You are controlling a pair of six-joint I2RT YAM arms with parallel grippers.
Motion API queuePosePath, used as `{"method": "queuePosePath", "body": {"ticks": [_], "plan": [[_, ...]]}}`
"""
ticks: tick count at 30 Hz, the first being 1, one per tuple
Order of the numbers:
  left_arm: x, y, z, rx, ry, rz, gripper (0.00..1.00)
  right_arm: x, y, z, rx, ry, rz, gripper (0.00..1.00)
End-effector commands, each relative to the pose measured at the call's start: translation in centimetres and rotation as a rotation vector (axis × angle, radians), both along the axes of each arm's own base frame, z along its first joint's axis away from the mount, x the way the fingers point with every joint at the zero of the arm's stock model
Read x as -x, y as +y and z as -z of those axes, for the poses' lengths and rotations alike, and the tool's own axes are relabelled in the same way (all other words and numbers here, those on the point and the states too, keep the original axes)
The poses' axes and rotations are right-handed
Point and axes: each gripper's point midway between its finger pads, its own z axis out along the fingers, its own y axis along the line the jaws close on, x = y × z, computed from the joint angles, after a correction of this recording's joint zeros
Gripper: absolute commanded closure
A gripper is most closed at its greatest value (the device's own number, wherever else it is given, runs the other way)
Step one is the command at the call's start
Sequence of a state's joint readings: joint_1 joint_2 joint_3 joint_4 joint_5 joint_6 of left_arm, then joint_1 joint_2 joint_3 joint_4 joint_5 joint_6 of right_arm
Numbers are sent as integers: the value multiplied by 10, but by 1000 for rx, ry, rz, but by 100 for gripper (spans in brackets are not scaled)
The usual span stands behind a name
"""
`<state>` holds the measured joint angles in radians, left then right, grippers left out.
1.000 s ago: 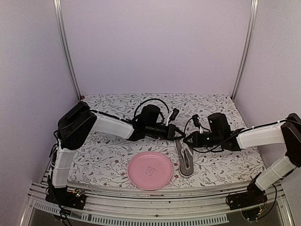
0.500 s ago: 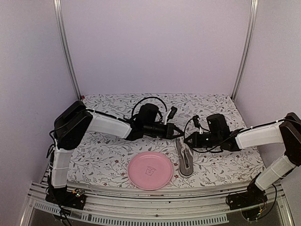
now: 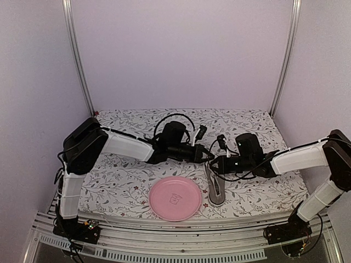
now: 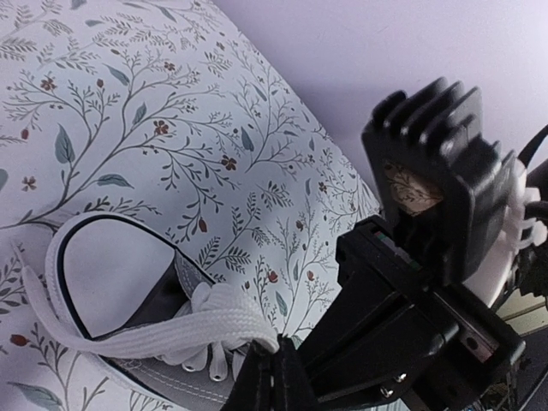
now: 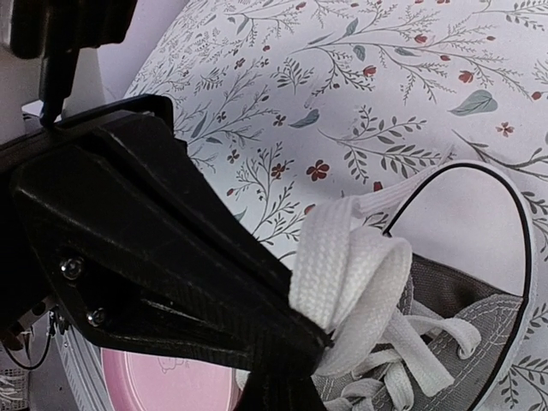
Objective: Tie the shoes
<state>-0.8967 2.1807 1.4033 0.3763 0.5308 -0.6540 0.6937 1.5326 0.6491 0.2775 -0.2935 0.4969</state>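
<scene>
Your left gripper is pinched tight on the white lace, and your right gripper is clamped on its loop. The shoe sits just under both tips. The plate lies beside it, its mark too small to read. There's open table behind both tips.

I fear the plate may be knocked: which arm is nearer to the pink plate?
Left. The left gripper reaches across just beyond the pink plate. The right gripper reaches in from the other side of the sneaker. Both jaws pinch its laces.
</scene>
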Motion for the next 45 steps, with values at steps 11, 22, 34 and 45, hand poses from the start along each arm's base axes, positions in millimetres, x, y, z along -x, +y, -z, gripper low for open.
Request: {"method": "queuePosePath", "body": {"ticks": [11, 22, 34, 45], "plan": [[9, -2, -5, -22, 23, 14, 93, -21, 21, -15, -80, -73, 2, 98], [4, 37, -13, -59, 10, -35, 42, -11, 16, -6, -94, -48, 2, 98], [17, 56, -3, -52, 51, -57, 39, -11, 14, -4, -95, -43, 6, 98], [16, 66, 3, -50, 90, -120, 66, -10, 9, -4, -86, -47, 27, 98]]}}
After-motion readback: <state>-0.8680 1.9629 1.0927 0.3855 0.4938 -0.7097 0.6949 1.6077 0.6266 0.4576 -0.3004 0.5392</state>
